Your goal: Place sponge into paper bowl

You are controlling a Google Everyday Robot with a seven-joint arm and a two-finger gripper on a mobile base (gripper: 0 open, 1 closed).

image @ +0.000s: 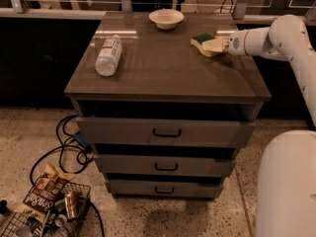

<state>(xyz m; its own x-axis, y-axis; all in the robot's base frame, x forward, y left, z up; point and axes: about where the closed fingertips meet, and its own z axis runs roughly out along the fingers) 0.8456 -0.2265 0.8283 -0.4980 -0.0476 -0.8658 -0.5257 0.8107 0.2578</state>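
Camera view: drawer cabinet (163,68) seen from the front and above; the white arm reaches in from the right edge of the frame.
Gripper: the gripper (214,45) sits at the upper right of the cabinet top, clamped on the right end of the sponge as far as this angle shows.
Sponge: the sponge (201,42) is at the gripper, green scouring side up, its left end sticking out towards the middle of the top; whether it is resting on the surface or just clear of it cannot be told.
Paper bowl: the paper bowl (166,23) stands upright and empty at the upper centre of the frame, near the back edge and apart from the sponge, up and to its left.
Plastic bottle: the plastic bottle (108,56) lies on its side at the left of the top, well away from the path.
Step in hand: probably the lift and carry to the bowl.
How to do it well: raise the sponge above the bowl's rim before moving left and back, centre the sponge itself over the bowl, lower it close, then let go.
Risk: the bowl looks light, so a low approach could knock it towards the back edge.
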